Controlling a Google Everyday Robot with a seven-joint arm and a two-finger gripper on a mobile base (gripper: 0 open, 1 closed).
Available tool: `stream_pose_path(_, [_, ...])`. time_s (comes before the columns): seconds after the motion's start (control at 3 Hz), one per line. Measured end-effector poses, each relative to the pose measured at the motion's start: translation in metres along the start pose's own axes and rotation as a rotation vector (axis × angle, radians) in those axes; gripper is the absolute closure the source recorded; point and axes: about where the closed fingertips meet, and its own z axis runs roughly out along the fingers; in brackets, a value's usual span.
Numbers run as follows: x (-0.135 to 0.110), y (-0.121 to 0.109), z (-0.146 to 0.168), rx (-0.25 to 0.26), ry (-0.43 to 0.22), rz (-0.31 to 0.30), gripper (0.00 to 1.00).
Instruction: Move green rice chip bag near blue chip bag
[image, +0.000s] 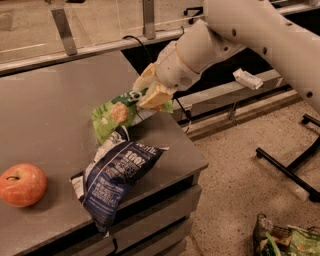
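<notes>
Grey tabletop (55, 105) fills the left side, with drawer fronts below its near edge and a speckled floor (235, 175) to the right. Over the table's right part, the white arm (240, 30) reaches down from the upper right, and its gripper (150, 89) is opening at the upper right end of the green bag (114, 116), with tan fingers (156, 97) on both sides of that end. This bag hangs tilted, its free end pointing down and left, just above the table. Its lower edge meets or overlaps the top of the blue bag (117, 175); whether they touch is unclear. That wrinkled bag lies on the table's near right part, its bottom end sticking out over the front edge. Well left of it sits an apple (22, 184). Another snack bag (287, 241) lies at lower right.
</notes>
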Motion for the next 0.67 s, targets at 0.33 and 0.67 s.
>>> stream_pose_path(0.33, [-0.0001,0.0016,0.0003,-0.002,-0.002,-0.016,0.59])
stream_pose_path(0.67, [-0.001,0.0021,0.0018,-0.005,-0.003,-0.018,0.36])
